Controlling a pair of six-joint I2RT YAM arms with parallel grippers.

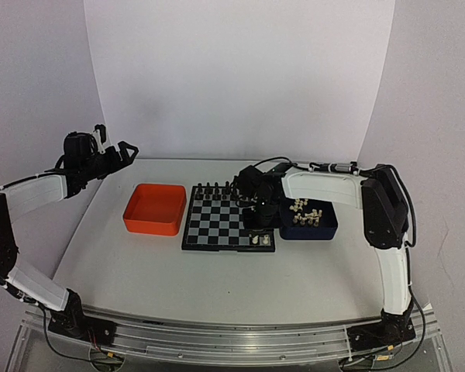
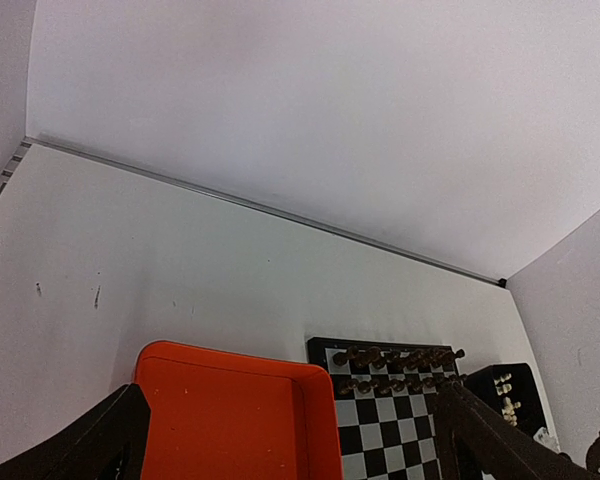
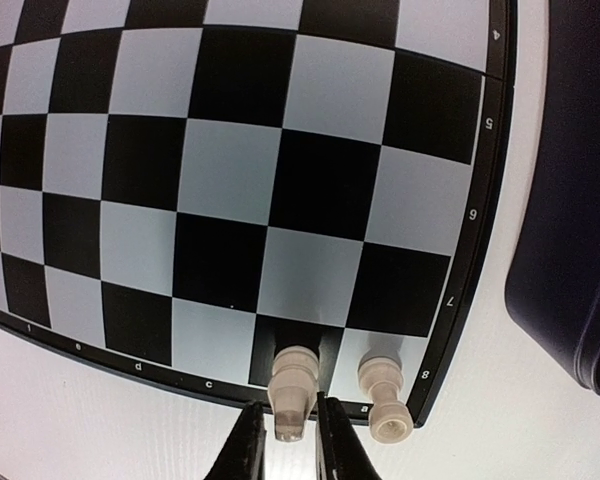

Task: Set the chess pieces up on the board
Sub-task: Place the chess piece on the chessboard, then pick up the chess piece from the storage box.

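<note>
The right gripper (image 1: pixel 258 229) reaches down to the near right corner of the board (image 1: pixel 217 225), beside a blue tray (image 1: pixel 310 233) of white chess pieces (image 1: pixel 306 213). The left gripper (image 1: pixel 126 153) hangs high, well away.

From the left wrist, its fingers (image 2: pixel 100 440) are spread wide above an orange tray (image 2: pixel 230 400).

From the right wrist, fingers (image 3: pixel 248 445) flank one white piece (image 3: pixel 292 385) standing on the board's edge row. I cannot tell whether they pinch it.

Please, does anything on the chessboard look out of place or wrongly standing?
On the board nothing is tipped. One oddity: the two cream pieces stand upright at its corner, on the row marked 8, normally black's home row.
</note>
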